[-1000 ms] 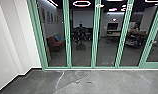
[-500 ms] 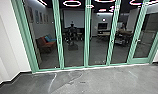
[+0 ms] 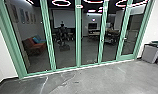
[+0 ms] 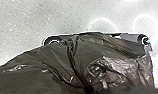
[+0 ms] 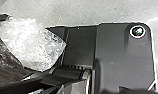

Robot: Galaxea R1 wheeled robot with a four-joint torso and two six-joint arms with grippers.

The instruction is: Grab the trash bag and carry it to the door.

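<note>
- While the trash bag [image 4: 52, 62] was shown dark and crumpled close to the left wrist camera, it could not be told whether the left jaws were open or closed.
- Crinkled clear plastic [image 5: 35, 45] was seen in the right wrist view; the state of the right jaws could not be told either.
- Ahead, glass panels [image 3: 78, 37] were framed in green, with a handled door [image 3: 125, 57] toward their right end.
- Farther right, a gray bin [image 3: 150, 53] was seen.
</note>
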